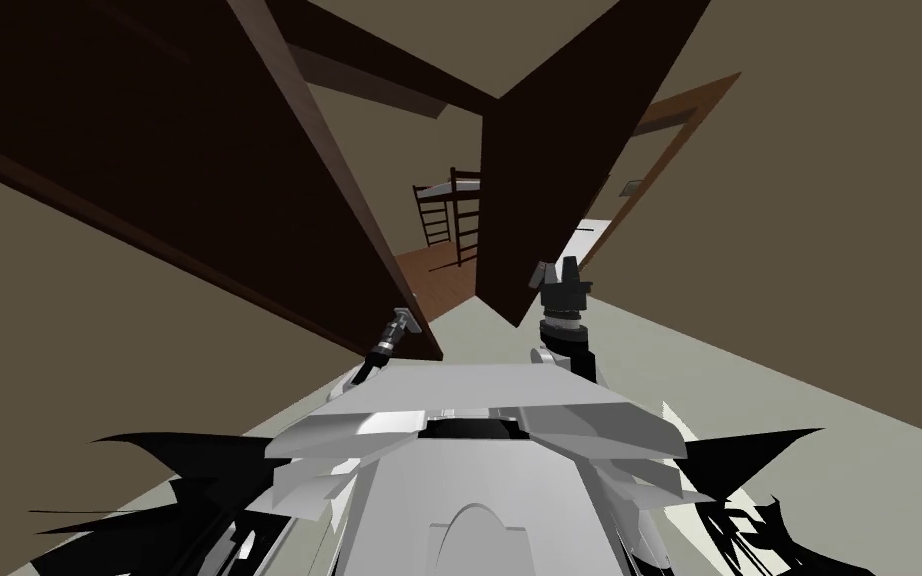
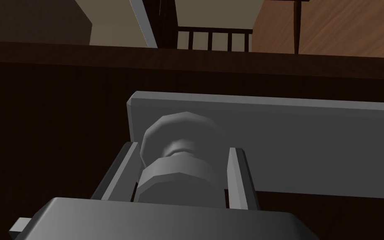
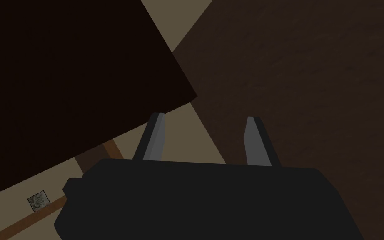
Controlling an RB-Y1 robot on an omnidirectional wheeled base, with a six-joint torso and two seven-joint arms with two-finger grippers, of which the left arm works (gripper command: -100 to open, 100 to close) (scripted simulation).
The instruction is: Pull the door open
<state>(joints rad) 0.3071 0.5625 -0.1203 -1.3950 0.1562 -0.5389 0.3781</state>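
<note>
The dark brown door (image 1: 199, 150) stands swung at an angle on my left. Its grey round knob (image 2: 178, 137) sits on a grey plate (image 2: 303, 141) fixed to the door face (image 2: 41, 125). My left gripper (image 2: 183, 148) is open around the knob, one finger on each side; in the head view this gripper (image 1: 404, 322) is at the door's near corner. My right gripper (image 1: 561, 268) is raised beside a second dark panel (image 1: 549, 180), and its wrist view shows the gripper (image 3: 205, 116) open with nothing between the fingers.
Between the two dark panels an opening shows a brown wood floor (image 1: 429, 275) and dark slatted furniture (image 1: 449, 215). A brown door frame (image 1: 669, 150) stands at the right. Pale floor (image 1: 749, 380) stretches to my right.
</note>
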